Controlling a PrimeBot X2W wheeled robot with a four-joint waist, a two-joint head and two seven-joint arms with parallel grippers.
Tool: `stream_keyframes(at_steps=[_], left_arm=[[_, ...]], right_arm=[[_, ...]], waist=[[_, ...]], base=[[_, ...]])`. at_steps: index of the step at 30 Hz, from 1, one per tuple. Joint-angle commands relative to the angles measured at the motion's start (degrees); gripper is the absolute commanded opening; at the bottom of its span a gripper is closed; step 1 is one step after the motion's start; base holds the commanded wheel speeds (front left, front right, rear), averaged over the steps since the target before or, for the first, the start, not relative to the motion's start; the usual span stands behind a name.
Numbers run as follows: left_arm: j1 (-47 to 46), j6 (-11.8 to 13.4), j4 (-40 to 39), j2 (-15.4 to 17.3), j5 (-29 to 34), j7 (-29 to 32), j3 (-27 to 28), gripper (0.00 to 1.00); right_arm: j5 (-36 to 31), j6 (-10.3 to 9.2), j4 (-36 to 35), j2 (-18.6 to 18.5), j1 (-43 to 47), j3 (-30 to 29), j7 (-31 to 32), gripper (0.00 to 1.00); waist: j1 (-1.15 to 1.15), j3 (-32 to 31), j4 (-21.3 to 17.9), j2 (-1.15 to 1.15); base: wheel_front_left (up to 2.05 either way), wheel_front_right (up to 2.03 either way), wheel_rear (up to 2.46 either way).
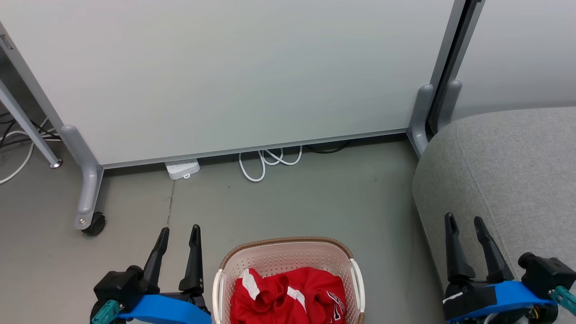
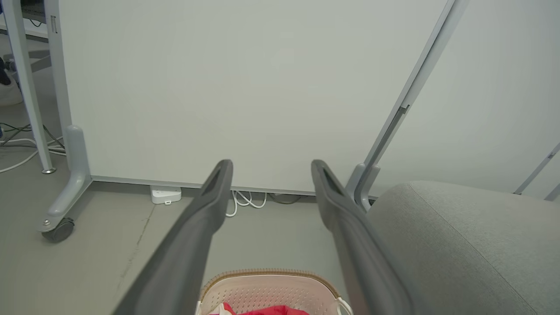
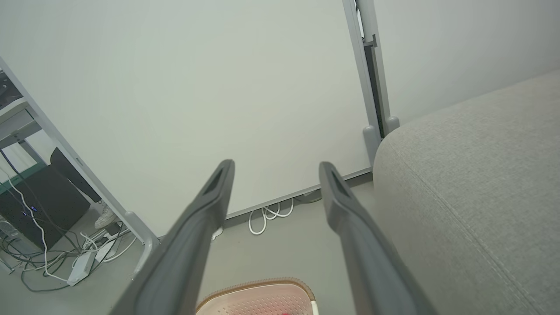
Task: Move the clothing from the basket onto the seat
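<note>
**Red jersey sat in the basket, left arm had the shorter reach**

Red clothing (image 1: pixel 288 294) lay crumpled in a heap at the bottom of the basket (image 1: pixel 288 243), white stripes showing on its left side and dark lettering on its right. As a bundle it had no clear long axis, spreading roughly wall to wall, and its near part ran off the bottom of the head view.

The left gripper (image 1: pixel 180 228) hovered just beside the basket's left handle, fingers parted and empty, so the garment lay to its right and below. The right gripper (image 1: pixel 463 217) was also spread and carrying nothing, and it sat well apart from the basket, over the front edge of the grey seat (image 1: pixel 508 171). I judged the left arm nearer for the pick, while the right was already by the drop-off. The seat stood to the basket's right, with a strip of bare floor between them.

The count was one garment, one basket, one seat and two grippers. Beyond them a power strip (image 1: pixel 182 168) and a looped white cable (image 1: pixel 265 162) lay by the partition.
</note>
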Motion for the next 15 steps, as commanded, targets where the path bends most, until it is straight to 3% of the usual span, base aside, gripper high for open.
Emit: stream_keyframes(at_steps=[1,15], left_arm=[[-1.04,0.40,-0.43,0.40,1.16,-0.53,-0.20,1.00],[-0.89,0.97,-0.06,0.43,6.24,-2.10,-1.49,1.00]], right_arm=[[-1.42,0.13,-0.54,-0.32,0.47,0.22,-0.46,1.00],[-7.16,0.13,-1.03,-0.35,0.93,0.37,-1.67,1.00]], waist=[[0.00,-0.01,-0.02,0.00],[0.00,0.00,-0.04,0.00]], base=[[0.00,0.00,0.00],[0.00,0.00,0.00]])
